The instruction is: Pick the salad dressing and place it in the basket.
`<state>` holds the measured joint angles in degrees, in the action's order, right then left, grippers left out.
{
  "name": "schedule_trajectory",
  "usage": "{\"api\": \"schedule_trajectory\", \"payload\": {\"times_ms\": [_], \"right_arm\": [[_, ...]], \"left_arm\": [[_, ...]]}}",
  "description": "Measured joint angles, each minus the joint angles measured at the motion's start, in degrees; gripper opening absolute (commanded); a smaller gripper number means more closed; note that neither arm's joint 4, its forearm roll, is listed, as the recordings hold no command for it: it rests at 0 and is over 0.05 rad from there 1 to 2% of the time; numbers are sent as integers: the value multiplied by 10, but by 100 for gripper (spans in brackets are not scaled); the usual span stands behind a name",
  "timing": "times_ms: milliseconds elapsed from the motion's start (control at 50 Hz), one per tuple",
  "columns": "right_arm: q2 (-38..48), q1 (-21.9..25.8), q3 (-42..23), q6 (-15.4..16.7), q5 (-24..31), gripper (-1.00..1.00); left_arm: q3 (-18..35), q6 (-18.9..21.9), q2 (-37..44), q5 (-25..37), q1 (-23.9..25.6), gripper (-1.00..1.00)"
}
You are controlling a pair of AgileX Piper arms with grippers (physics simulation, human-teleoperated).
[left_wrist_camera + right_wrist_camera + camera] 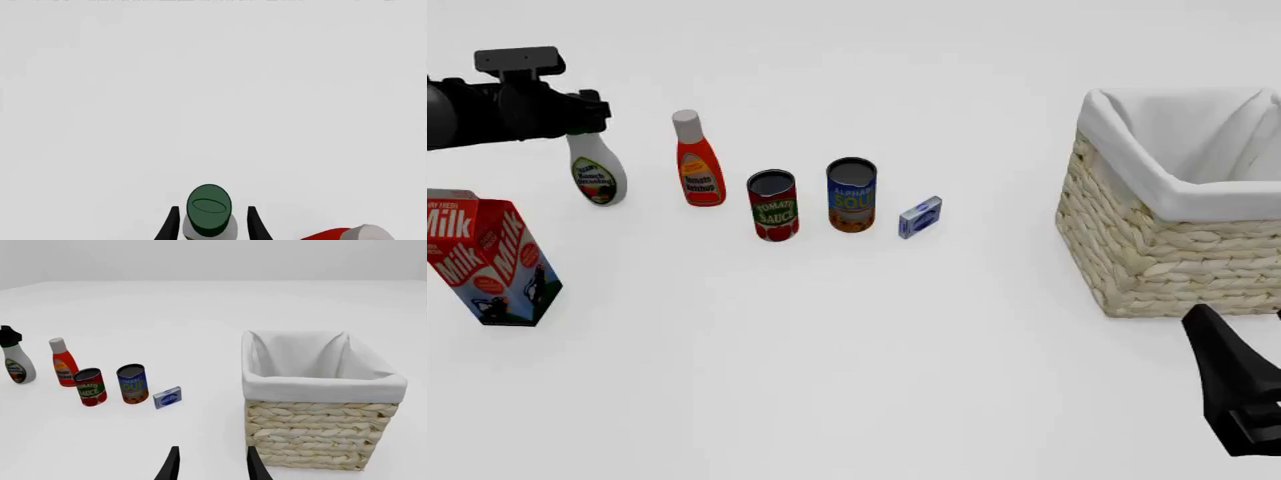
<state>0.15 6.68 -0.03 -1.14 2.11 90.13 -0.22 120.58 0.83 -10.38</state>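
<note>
Front view: the left claw (585,125) is straddling the dark green cap of the white curvy plastic salad dressing bottle (597,175), fingers either side (contact unconfirmed), bottle standing upright on the white surface (827,340) for gripping. The pale woven wicker basket (1154,255) is sitting well apart; the right claw (210,465) is idling, parted and empty.

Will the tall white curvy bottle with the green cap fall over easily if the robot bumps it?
Probably. The white curvy plastic bottle with the dark green cap stands tall on a narrow base, so a sideways bump could tip it. Its smooth curved sides look slippery, though the narrower neck between the left gripper fingers should help. Being plastic, it likely wouldn't break.
</note>
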Motion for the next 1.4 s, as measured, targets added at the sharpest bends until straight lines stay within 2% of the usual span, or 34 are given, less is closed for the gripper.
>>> {"api": "schedule_trajectory", "payload": {"times_ms": [80,100,600,940,1400], "right_arm": [[0,-1,0,0,0,100],[0,-1,0,0,0,100],[-1,-3,0,-2,2,100],[-1,-2,0,-6,4,100],[-1,0,0,-12,5,100]], "left_arm": [[-3,-2,-2,-4,0,100],[-4,-2,-3,-5,0,-100],[-31,-9,-23,-30,-4,-100],[-53,-3,-64,-43,4,-100],[-104,20,-209,-50,58,-100]]}}
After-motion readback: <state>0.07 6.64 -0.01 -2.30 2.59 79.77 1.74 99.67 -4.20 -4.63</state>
